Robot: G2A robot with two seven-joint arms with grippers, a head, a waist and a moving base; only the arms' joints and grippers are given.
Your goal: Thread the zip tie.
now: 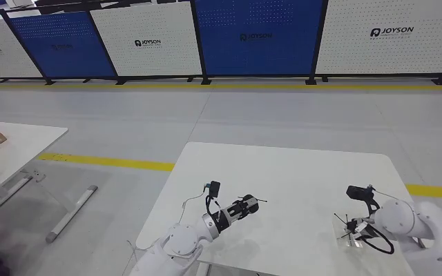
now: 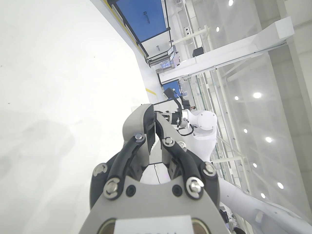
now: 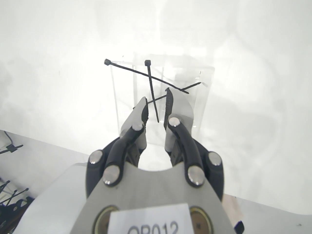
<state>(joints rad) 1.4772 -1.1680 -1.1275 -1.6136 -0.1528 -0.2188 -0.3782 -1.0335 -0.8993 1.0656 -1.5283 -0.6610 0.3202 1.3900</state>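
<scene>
right gripper [image 3: 157, 97] hangs spread above the clear box [image 3: 204, 103], straddling 1 of its crossed zip ties [image 3: 149, 79] ready to pinch; left gripper [image 2: 154, 110] sits clenched well apart

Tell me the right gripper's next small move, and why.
Probably shut the right gripper. It hangs open over the clear box, and zip ties appear to cross between its fingertips, so closing should catch one.
</scene>
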